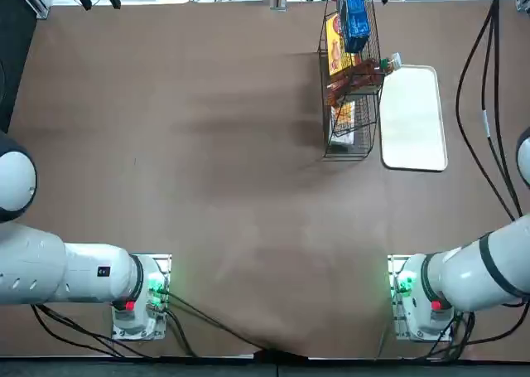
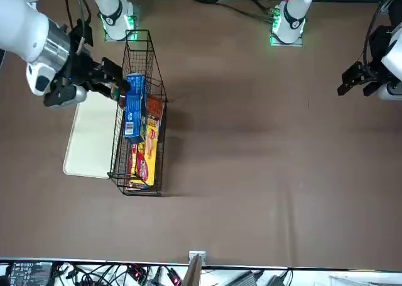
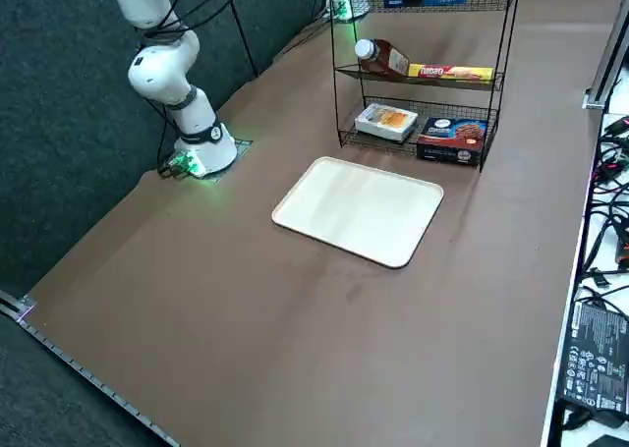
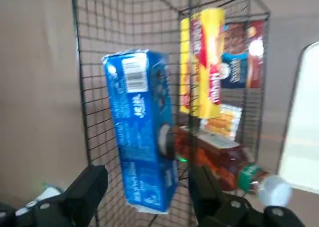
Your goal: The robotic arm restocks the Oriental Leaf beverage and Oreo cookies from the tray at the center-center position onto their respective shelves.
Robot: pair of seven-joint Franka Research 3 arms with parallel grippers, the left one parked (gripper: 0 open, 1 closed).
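Because the rack [image 2: 157, 166] apparently bore the Oreos [image 4: 137, 137], the right hand [image 4: 148, 177] stood spread near them, clamping nothing; the tea [image 4: 217, 162] lay one tier lower, cap outward, likely for reach.

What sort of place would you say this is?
Probably a robotics lab or test bench: a white robot arm is mounted on the table, snack packets stand on a wire rack, and loose cables and electronics lie along the edge.
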